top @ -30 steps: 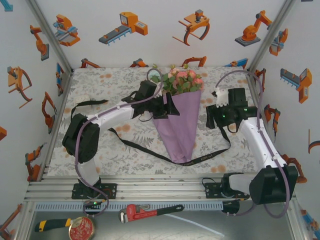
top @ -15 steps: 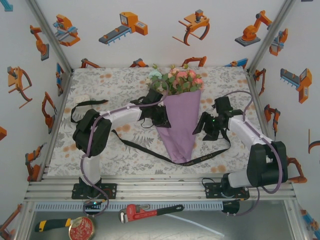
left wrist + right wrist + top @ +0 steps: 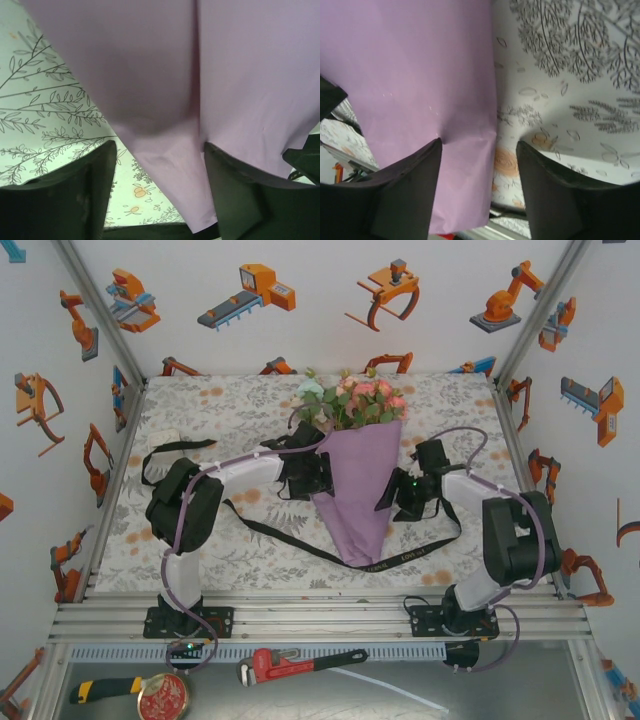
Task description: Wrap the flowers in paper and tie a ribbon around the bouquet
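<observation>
The bouquet lies mid-table, a lilac paper (image 3: pixel 358 490) cone with its tip toward me and the pink and cream flowers (image 3: pixel 355 400) at its far end. A black ribbon (image 3: pixel 285 538) runs under the cone's lower part and loops up on the right. My left gripper (image 3: pixel 318 475) is at the cone's left edge, open, with the paper (image 3: pixel 160 90) edge between its fingers (image 3: pixel 75 200). At the cone's right edge my right gripper (image 3: pixel 392 495) stands open astride the paper (image 3: pixel 420 75) edge. Its left finger (image 3: pixel 405 195) touches the sheet.
The floral table cover (image 3: pixel 220 400) is walled in left, right and behind by panels. On the near shelf below the arm bases lie a red pipe wrench (image 3: pixel 300 662), a yellow-handled tool (image 3: pixel 105 690) and a round red tin (image 3: pixel 163 697).
The right gripper has moved left and down from beside the cone to its right edge. The left gripper has come down and left from above the cone to its left edge, and the cone has barely shifted.
</observation>
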{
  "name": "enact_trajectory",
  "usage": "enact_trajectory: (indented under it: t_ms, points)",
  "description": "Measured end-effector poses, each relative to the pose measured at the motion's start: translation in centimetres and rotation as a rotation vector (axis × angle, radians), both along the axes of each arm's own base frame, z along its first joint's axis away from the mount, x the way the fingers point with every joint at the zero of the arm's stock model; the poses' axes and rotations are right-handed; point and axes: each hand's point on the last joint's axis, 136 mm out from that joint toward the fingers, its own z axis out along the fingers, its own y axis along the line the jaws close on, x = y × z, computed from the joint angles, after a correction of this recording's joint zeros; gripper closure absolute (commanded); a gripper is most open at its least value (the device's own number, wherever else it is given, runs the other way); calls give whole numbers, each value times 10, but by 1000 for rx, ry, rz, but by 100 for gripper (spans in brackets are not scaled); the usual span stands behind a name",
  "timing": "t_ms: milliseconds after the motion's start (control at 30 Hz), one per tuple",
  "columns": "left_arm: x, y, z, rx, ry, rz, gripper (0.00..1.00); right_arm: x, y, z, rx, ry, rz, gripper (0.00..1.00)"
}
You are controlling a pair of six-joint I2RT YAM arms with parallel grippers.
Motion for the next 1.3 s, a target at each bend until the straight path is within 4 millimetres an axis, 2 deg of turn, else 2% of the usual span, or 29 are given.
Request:
enact_trajectory:
  t_ms: [33,167,333,500,633,900,1033,1133,1300]
  points:
    - [0,1,-1,7,1,5,14,2,1,-1,2,-4,1,52]
    - [4,3,0,-1,-1,30,5,6,6,-2,18,-20,10,53]
    - [10,3,2,-85,14,69,7,13,15,-1,51,-46,28,54]
    - [20,-4,3,-191,37,101,25,17,21,-2,89,-53,30,56]
    - [20,-6,-1,-224,50,108,44,20,23,-2,102,-58,30,59]
    - [20,0,-9,-252,91,131,74,21,24,-2,108,-54,18,66]
    - [21,-2,-7,-280,103,128,86,20,27,0,112,-57,24,76]
    - [21,-4,-4,-303,116,126,98,20,31,7,121,-72,28,86]
    - [15,-2,-4,-324,140,117,100,14,35,24,136,-114,44,88]
